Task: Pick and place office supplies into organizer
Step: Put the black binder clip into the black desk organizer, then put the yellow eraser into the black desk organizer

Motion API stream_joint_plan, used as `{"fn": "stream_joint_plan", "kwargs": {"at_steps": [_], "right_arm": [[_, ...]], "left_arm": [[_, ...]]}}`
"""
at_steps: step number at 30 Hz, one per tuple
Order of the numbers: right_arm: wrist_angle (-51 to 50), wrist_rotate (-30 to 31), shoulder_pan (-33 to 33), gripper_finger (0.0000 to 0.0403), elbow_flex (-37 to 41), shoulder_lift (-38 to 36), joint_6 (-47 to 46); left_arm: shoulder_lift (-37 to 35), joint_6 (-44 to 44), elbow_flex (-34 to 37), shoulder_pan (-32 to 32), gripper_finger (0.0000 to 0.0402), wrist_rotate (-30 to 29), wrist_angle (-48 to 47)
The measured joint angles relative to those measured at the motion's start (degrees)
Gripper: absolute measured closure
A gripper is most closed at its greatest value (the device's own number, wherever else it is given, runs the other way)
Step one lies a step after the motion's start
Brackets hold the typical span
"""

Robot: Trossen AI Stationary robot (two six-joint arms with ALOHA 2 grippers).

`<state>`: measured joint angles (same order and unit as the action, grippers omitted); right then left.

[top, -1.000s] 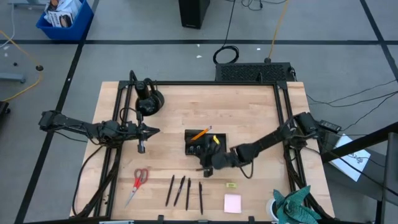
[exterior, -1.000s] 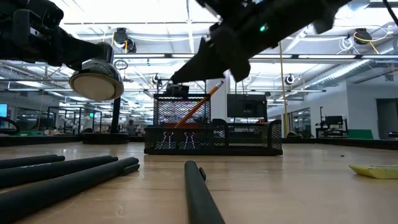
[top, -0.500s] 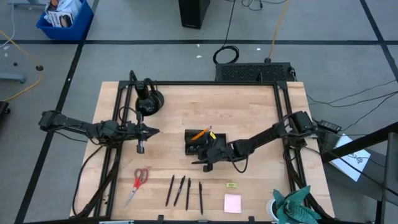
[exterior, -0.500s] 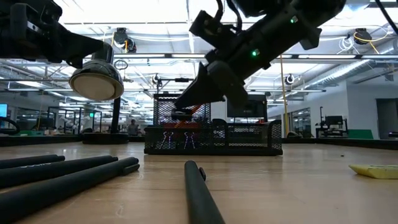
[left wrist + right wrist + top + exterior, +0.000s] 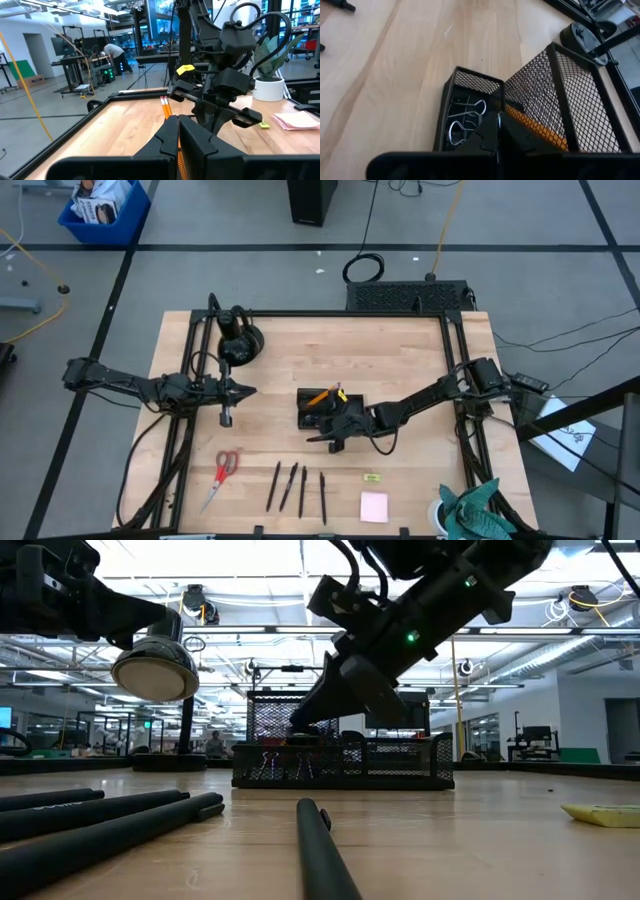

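Right gripper [image 5: 318,437], jaws shut on a black binder clip, sits at the organizer [image 5: 328,411], pencils [image 5: 322,394] in it just beyond the jaws. Likely placing the clip; next opens to release it in the organizer. Right wrist and low views show clips [image 5: 461,121] inside. Left gripper [image 5: 245,390] shut, idle.

Bright overhead ceiling lights; low view's foreground pens [image 5: 320,850] blurred.
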<state>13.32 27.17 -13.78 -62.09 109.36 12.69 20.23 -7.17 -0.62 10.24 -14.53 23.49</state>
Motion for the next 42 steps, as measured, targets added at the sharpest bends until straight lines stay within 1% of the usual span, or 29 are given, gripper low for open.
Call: {"fn": "stream_joint_plan", "kwargs": {"at_steps": [10, 12, 14, 16, 25, 31, 33, 40, 42], "right_arm": [[0.60, 1.33, 0.58, 0.0403, 2.26, -0.04, -1.55], [1.00, 0.95, 0.59, 0.0403, 2.27, -0.04, -1.66], [1.96, -0.71, 0.59, 0.0400, 2.28, -0.02, -1.69], [3.20, -1.80, 0.59, 0.0390, 2.30, -0.02, -1.71], [4.44, -1.67, 0.57, 0.0326, 2.33, -0.03, -3.21], [4.34, -1.56, 0.35, 0.0299, 2.33, -1.19, -1.50], [4.40, -0.87, -0.14, 0.0292, 2.33, -2.27, -0.65], [2.53, 7.16, -4.10, 0.0271, 2.33, -7.16, 0.50], [0.67, 7.35, -5.54, 0.0269, 2.33, -8.83, -0.70]], "left_arm": [[0.00, -0.03, 0.00, 0.02, 0.0380, 0.01, 0.00], [0.00, -0.03, 0.00, 0.01, 0.0380, 0.03, 0.00], [0.00, -0.06, 0.00, 0.01, 0.0380, 0.03, 0.00], [0.00, -0.06, 0.00, 0.00, 0.0380, 0.03, -0.01], [0.00, -0.03, 0.00, 0.01, 0.0380, 0.03, -0.07], [0.00, -0.06, 0.00, 0.01, 0.0380, 0.03, -0.09], [0.00, -0.04, 0.00, 0.01, 0.0380, 0.03, -0.09], [0.00, -0.03, 0.00, 0.00, 0.0380, 0.03, -0.13], [0.00, 0.15, 0.00, 0.00, 0.0380, 0.03, -0.13]]}}
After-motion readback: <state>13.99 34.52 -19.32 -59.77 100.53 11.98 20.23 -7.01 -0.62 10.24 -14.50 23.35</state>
